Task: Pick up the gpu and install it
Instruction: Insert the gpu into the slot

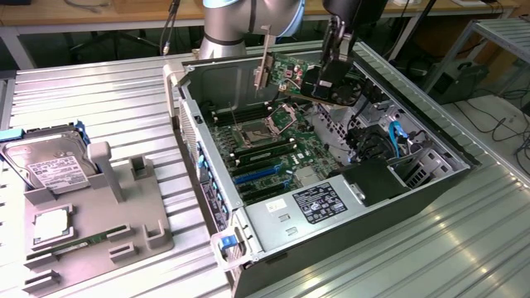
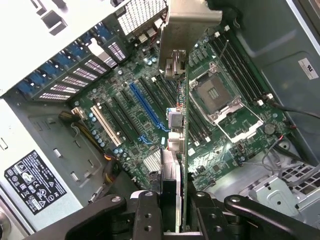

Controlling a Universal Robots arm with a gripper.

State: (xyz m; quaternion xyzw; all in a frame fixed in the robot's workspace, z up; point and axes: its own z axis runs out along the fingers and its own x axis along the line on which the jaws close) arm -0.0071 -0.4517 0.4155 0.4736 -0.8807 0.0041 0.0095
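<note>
Edge-on in the wrist view, so no telling the faces of the gpu (image 2: 183, 150); near end buried between the fingers (image 2: 147, 212) of the gripper (image 2: 175, 207), cropped by the picture's edge. In the exterior view, arm (image 1: 244, 18) cropped above; hard drive (image 1: 49, 162) label print too small to read.

Green gpu (image 1: 334, 87), apparently upright, above motherboard (image 1: 267, 144)

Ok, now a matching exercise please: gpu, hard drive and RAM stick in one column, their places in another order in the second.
1. gpu
2. hard drive
3. RAM stick

A. lying low in the grey holder
B. in the gripper, above the open computer case
C. standing on edge in the grey holder

Pairs: 1-B, 2-C, 3-A
</note>
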